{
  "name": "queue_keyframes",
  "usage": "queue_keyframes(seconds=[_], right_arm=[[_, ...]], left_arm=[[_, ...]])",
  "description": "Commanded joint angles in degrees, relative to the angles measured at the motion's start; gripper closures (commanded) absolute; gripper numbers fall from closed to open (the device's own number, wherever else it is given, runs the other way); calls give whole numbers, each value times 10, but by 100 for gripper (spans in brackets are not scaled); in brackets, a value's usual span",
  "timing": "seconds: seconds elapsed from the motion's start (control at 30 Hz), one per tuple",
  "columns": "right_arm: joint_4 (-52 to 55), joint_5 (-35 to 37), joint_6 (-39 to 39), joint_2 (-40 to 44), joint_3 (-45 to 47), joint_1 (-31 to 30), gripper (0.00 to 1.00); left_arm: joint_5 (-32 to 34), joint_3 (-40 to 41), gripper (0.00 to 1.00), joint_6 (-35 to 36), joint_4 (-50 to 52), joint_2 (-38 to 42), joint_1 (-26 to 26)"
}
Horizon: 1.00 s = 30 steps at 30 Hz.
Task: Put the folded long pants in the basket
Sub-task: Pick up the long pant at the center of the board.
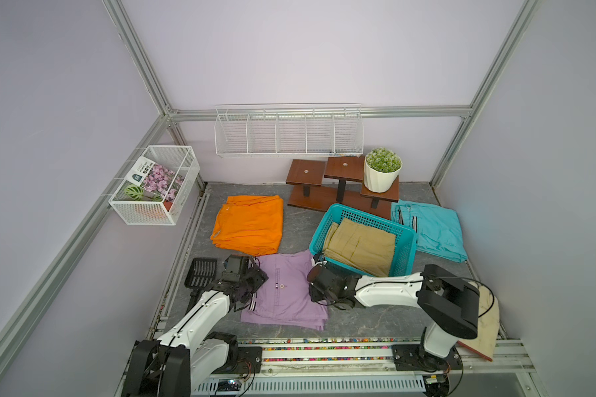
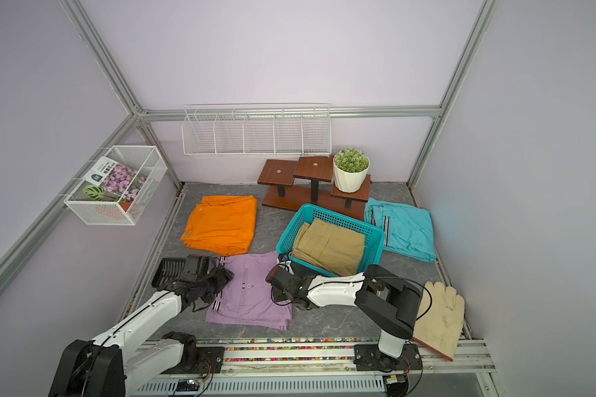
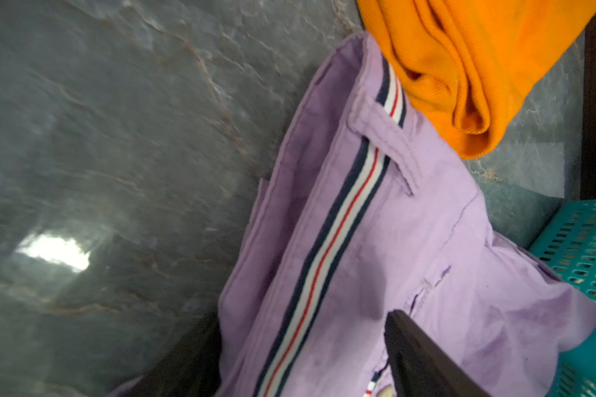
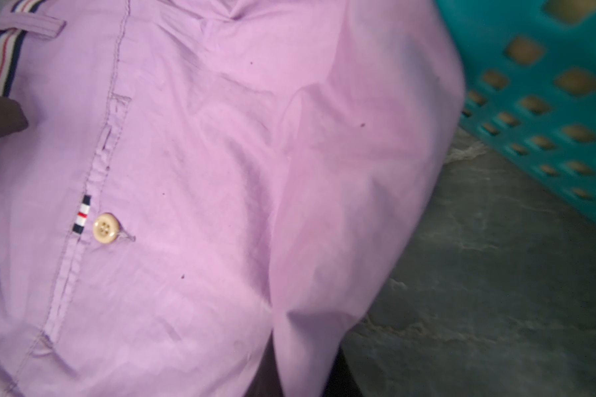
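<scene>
You are looking at the lilac pants (image 1: 286,292) lying flat on the table (image 1: 358,323), near its front edge and between the two arms. Their far right corner is touching the basket (image 1: 365,214).

Your left gripper (image 1: 257,275) is sitting at the left edge of the lilac pants. In the left wrist view its fingers (image 3: 424,361) are standing apart, with the striped waistband edge running between them.

Your right gripper (image 1: 315,266) is sitting at the opposite edge, just beside the basket's near corner. Its jaws are pressing together on what is showing in the right wrist view as a raised ridge of the lilac cloth.

The tan pants (image 1: 362,245) are already lying inside the basket, filling most of it. The orange pants (image 1: 250,223) are lying on the table behind the lilac pants, with their near corner touching the lilac waistband. The turquoise pants (image 1: 434,230) are lying on the table at the basket's right side, right against it.
</scene>
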State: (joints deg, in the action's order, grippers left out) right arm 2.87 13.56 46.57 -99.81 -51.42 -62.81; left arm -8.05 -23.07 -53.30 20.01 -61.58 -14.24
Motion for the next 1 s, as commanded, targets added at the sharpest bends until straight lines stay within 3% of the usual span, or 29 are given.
queue_keyframes(seconds=[0.0, 0.13, 0.17, 0.27, 0.3, 0.33, 0.37, 0.47, 0.57, 0.8, 0.97], right_arm=[[12, -19, -12, -13, -10, 2, 100], [12, -20, -12, -15, -11, 3, 100], [12, -20, -11, -15, -11, 3, 100], [12, -21, -12, -15, -11, 3, 100], [11, -20, -13, -14, -11, 3, 100], [10, -21, -14, -14, -11, 3, 100], [9, -20, -16, -14, -12, 3, 100], [10, -16, -22, -12, -16, 3, 100], [17, -14, -32, -11, -26, 3, 100], [28, -12, -58, 12, -50, 3, 100], [40, -13, -76, 51, -59, 2, 100]], left_arm=[[-39, 37, 14, 6, 64, -49, -3], [-70, 55, 12, 12, 14, -97, -3], [-81, 53, 15, 17, 10, -115, -3], [-99, 48, 49, 32, -14, -170, -3], [-106, 49, 65, 33, -25, -185, -3], [-112, 48, 88, 32, -37, -201, -4], [-116, 44, 100, 32, -42, -216, -4], [-109, 21, 100, 38, -26, -236, -3], [-91, 0, 100, 35, 15, -207, -4], [-16, -80, 100, 21, 195, 16, -3], [-18, -70, 100, 31, 202, 152, -4]])
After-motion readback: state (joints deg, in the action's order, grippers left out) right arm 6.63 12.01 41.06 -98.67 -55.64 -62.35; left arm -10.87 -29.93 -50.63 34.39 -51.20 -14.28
